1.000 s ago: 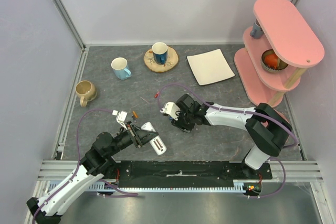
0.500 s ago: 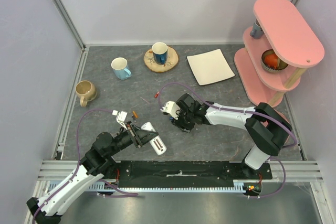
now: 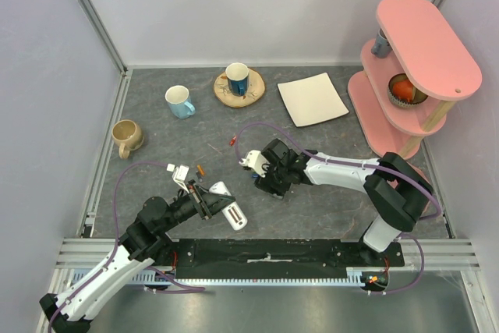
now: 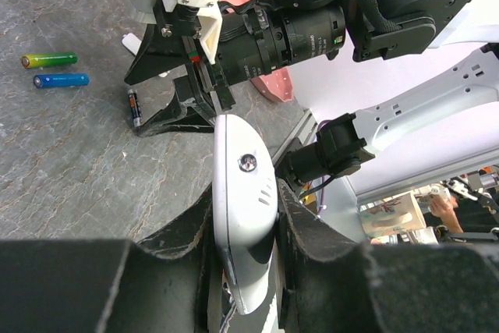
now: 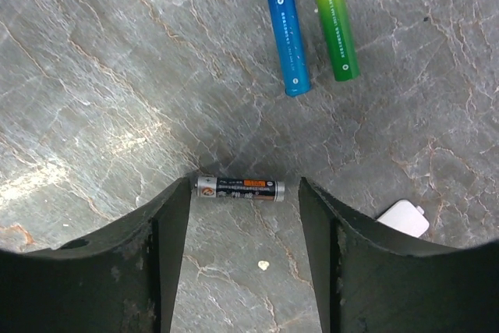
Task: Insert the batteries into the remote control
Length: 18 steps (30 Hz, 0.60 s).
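Jaws widened, the right gripper point(image 5: 245, 200) is held open astride the black battery point(image 5: 240, 189) on the table point(image 5: 117, 76), which could be sent rolling by uneven closing, while the remote control point(image 4: 238, 161) is clamped in the left gripper point(image 4: 245, 228).

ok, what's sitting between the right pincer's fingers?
A black battery, flat on the table, lying crosswise in the gap and not clamped. The right wrist view shows it.

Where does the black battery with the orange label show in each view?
Top external: not visible, presumably under the right gripper.
Left wrist: upper left, the black battery lying at the right gripper's jaws.
Right wrist: centre, lying between the open jaws.
Shared landmark: the right gripper.
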Available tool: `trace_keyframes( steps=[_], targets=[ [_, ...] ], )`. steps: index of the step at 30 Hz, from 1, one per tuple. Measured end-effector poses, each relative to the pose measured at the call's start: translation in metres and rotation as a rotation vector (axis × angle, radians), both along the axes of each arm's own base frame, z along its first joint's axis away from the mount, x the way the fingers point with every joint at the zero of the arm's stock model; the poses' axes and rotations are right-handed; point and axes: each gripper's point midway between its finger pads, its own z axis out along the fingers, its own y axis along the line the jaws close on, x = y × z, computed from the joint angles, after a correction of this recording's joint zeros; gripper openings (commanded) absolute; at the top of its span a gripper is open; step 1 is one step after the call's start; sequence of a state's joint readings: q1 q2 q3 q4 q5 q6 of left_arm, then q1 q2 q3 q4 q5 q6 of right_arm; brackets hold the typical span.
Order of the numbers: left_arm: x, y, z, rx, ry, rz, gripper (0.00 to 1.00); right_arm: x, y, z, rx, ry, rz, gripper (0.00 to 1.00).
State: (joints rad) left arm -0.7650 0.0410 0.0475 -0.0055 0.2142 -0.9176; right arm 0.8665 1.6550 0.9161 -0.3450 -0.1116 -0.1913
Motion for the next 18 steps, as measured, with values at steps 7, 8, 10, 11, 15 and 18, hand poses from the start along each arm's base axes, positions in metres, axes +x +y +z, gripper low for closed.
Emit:
trace_keyframes(
  steps=[7, 8, 10, 11, 15, 18],
  targets=[
    [0.0, 0.0, 0.0, 0.0, 0.0, 0.0, 0.02, 0.002, -0.003, 0.006, -0.015, -0.003, -0.023, 0.84],
    [0.0, 0.0, 0.0, 0.0, 0.0, 0.0, 0.02, 0.003, -0.002, 0.01, -0.006, -0.009, -0.03, 0.86],
    [0.0, 0.0, 0.0, 0.0, 0.0, 0.0, 0.02, 0.007, 0.002, 0.022, 0.019, -0.027, -0.051, 0.92],
    [0.0, 0.0, 0.0, 0.0, 0.0, 0.0, 0.02, 0.011, 0.005, 0.031, 0.039, -0.044, -0.07, 0.98],
    [0.0, 0.0, 0.0, -0.002, -0.002, 0.004, 0.02, 0.026, 0.011, 0.077, 0.162, -0.133, -0.201, 0.98],
    [0.0, 0.001, 0.003, -0.012, -0.011, 0.006, 0.02, 0.038, 0.01, 0.119, 0.357, -0.192, -0.438, 0.98]
  ],
)
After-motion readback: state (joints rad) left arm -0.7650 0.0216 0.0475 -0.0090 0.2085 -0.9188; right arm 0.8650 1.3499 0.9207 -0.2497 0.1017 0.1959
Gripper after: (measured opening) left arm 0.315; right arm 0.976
